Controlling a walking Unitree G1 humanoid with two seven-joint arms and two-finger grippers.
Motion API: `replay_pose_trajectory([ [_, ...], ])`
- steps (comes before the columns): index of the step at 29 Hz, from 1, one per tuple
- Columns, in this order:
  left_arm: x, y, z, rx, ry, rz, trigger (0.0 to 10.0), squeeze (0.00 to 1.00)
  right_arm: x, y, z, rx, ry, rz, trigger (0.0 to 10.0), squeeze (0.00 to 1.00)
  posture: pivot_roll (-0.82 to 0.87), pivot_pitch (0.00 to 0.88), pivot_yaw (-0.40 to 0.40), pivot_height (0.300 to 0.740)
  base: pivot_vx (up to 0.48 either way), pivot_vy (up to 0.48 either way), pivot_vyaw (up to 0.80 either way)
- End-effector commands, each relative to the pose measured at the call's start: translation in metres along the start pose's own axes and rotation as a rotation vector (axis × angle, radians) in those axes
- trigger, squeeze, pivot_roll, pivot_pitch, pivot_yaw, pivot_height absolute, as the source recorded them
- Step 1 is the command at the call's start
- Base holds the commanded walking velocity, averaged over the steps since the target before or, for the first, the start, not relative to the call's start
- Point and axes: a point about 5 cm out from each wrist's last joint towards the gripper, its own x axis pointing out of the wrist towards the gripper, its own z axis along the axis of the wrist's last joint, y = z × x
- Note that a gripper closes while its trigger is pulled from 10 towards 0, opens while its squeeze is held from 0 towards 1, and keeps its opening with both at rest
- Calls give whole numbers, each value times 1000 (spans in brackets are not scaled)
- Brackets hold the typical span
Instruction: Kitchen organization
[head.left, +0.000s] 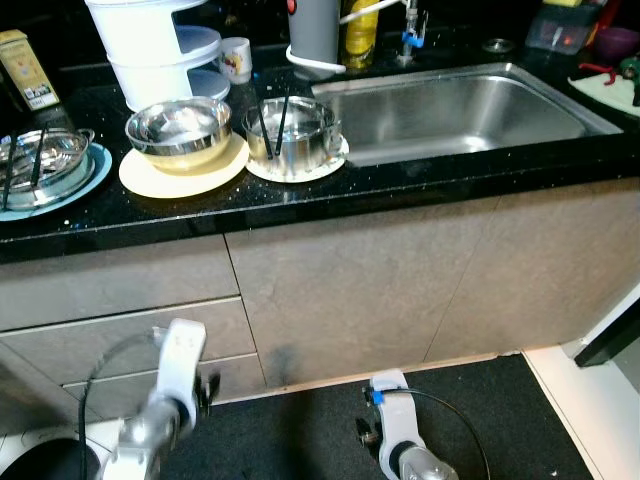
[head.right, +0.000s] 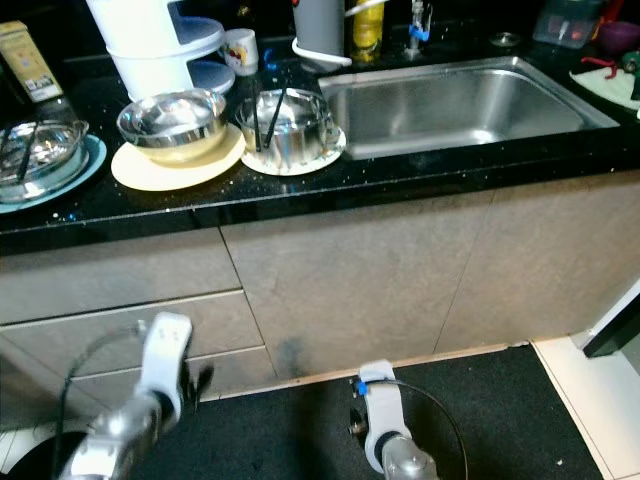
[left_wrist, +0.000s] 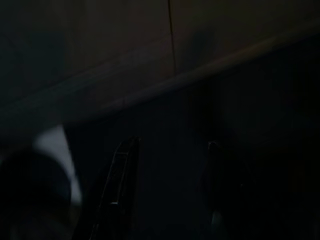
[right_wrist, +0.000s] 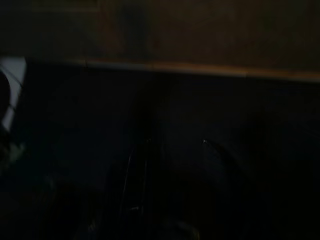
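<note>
On the black counter (head.left: 400, 185) a steel bowl (head.left: 180, 132) rests on a yellow plate (head.left: 150, 178). Beside it, a second steel bowl (head.left: 292, 130) holding black chopsticks (head.left: 268, 128) sits on a white plate (head.left: 300, 170). At the far left, another bowl (head.left: 40, 165) with utensils stands on a teal plate (head.left: 85, 185). Both arms hang low in front of the cabinets, the left arm (head.left: 170, 390) and the right arm (head.left: 400, 440). In the dark wrist views, my left gripper (left_wrist: 171, 144) and right gripper (right_wrist: 176, 142) each have their fingers apart over the dark mat, holding nothing.
A steel sink (head.left: 450, 110) takes up the counter's right half, with a tap (head.left: 410, 30), a yellow bottle (head.left: 362, 30) and a grey canister (head.left: 315, 30) behind it. Stacked white containers (head.left: 150, 50) and a mug (head.left: 236, 58) stand at the back left. Grey drawers (head.left: 120, 300) face me.
</note>
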Motion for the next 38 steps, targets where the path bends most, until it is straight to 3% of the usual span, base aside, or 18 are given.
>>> replay_pose_trajectory([
  [1, -3, 0, -16, 27, 51, 9, 10000, 0, -2, 6, -16, -15, 69, 9, 10000, 0, -34, 189, 54, 740, 0, 0, 0],
  [6, -5, -12, -28, 30, 88, 9, 10000, 0, -5, 1, -21, -46, 82, 4, 10000, 0, -47, 179, -44, 740, 0, 0, 0],
  [11, -1, -13, -31, 27, 104, 55, 10000, 0, -9, -2, -31, -77, 104, 10, 10000, 0, -51, 176, -44, 740, 0, 0, 0],
  [17, 1, -13, -27, 47, 61, 57, 10000, 0, -12, -2, -39, -3, 104, -15, 10000, 0, -48, 183, -27, 740, 0, 0, 0],
  [25, 0, -12, -25, 18, 29, 59, 10000, 0, -12, 6, -40, 12, 83, 15, 10000, 0, -39, 189, -22, 740, 0, 0, 0],
  [38, -1, -9, -25, 17, 20, 64, 10000, 0, -11, 6, -37, 17, 73, 13, 10000, 0, -32, 199, -15, 740, 256, 0, 0],
])
